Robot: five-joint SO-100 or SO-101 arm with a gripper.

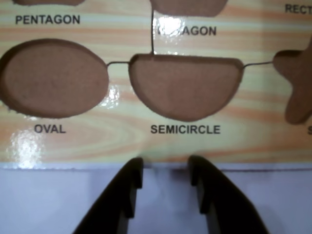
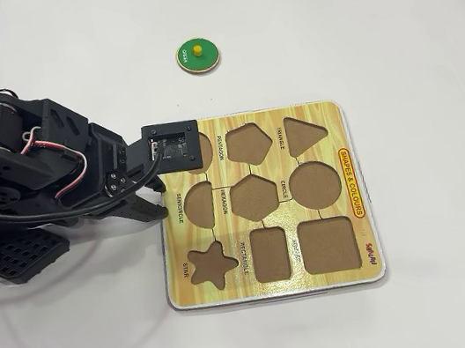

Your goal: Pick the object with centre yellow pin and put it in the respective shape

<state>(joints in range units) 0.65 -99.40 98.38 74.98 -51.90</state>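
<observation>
Overhead view: green disc (image 2: 197,55), yellow knob, pale rim, on table; fingers (image 1: 165,170) parted, empty

Glossy printed board, matt cutouts, dull black plastic arm

The puzzle board (image 1: 195,141) has a yellow wood-grain print under a smooth, shiny coat that throws white glare spots in the wrist view. Its oval cutout (image 1: 51,78), semicircle cutout (image 1: 185,87) and round cutout (image 2: 316,185) are brown, matt and faintly grainy, like pressed fibreboard. The disc (image 2: 197,55) has a smooth green top, a pale wooden rim and a small shiny yellow knob. The gripper (image 1: 165,170) looks like matt black plastic. The table (image 2: 367,17) is plain white, smooth and dull.
</observation>
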